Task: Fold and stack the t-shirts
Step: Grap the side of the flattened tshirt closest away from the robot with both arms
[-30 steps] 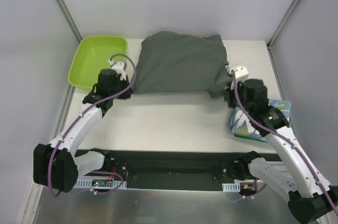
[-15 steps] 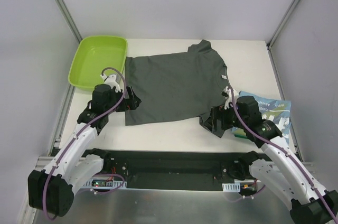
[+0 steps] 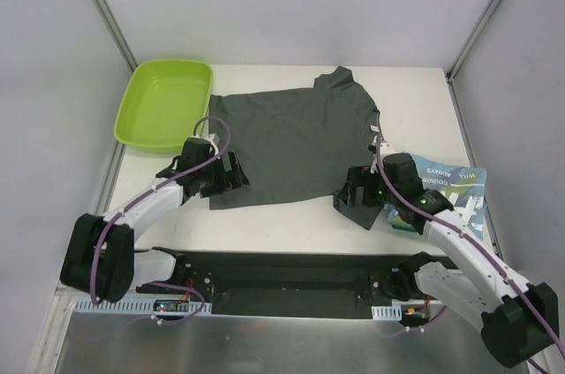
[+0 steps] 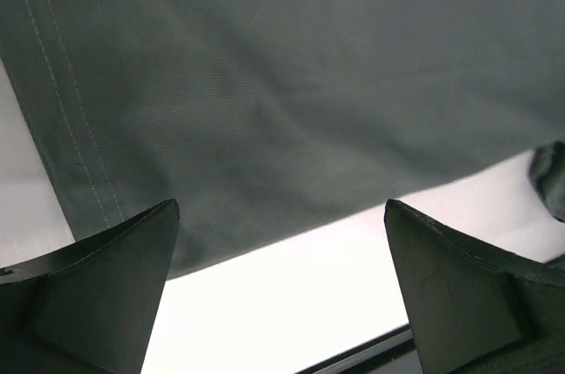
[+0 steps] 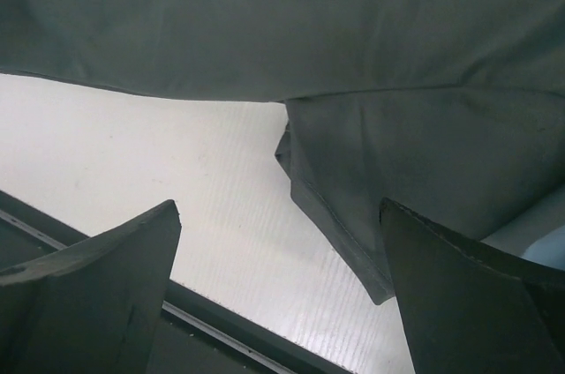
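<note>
The dark grey t-shirt (image 3: 291,140) lies spread flat on the white table (image 3: 291,215), its collar to the right. My left gripper (image 3: 231,176) hovers open over the shirt's near left corner; the left wrist view has grey cloth (image 4: 282,83) past the open left gripper (image 4: 281,208), nothing between the fingers. My right gripper (image 3: 351,199) is open above the near sleeve (image 5: 397,171), and the right wrist view shows the open right gripper (image 5: 278,208) holding nothing. The light blue book with printed lettering lies flat at the right, partly under the right arm.
A lime-green tray (image 3: 132,105) sits at the table's back left, touching the grey shirt's far left corner. The black front rail (image 3: 291,264) runs along the table's near edge. Grey walls close in both sides.
The grey shirt, bunched at the back a second ago, now lies spread flat nearer the front. Both grippers have let go of it and opened, then shifted slightly inward.
</note>
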`<state>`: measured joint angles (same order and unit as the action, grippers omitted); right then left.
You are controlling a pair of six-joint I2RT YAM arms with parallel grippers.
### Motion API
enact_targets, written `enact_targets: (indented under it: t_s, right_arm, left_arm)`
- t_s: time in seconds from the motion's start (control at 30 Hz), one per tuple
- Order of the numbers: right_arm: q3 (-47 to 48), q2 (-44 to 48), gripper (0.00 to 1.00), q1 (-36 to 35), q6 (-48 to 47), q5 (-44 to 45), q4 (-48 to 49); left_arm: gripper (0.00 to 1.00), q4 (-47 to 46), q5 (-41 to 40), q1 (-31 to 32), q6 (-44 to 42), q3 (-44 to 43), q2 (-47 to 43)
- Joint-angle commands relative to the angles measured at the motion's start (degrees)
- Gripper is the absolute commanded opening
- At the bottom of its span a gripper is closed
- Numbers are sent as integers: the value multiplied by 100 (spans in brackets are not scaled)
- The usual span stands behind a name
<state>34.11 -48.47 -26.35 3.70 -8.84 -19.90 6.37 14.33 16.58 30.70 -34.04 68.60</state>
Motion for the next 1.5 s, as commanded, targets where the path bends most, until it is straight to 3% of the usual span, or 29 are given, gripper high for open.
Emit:
enact_targets:
  t_s: [0.0,0.37,0.67,0.93,1.07,1.23,1.47]
  right_arm:
    - [-80,-557,96,-19,262,181,478]
    - [-124,-1850,96,-169,394,-47,531]
    - [-325,-1815,96,-889,1254,129,-75]
    - [-476,-1807,96,-2004,1853,75,-13]
    - [-160,-1316,96,-2497,1740,733,-523]
    - [-88,-227,96,-2524,1011,1490,-726]
    - [-405,514,96,-2542,421,947,-585]
  left_arm:
    - [99,-233,-500,65,445,-182,531]
    - [99,-58,-1098,-75,665,-331,1612]
    - [99,1128,-2171,-234,903,-683,1367]
    - [99,1603,-2064,-243,964,-534,463]
    - [99,2052,-2434,-243,1175,-349,-327]
    - [99,2509,-2917,-252,1552,-42,-1479]
    - [98,2641,-3278,-488,2062,521,-2219]
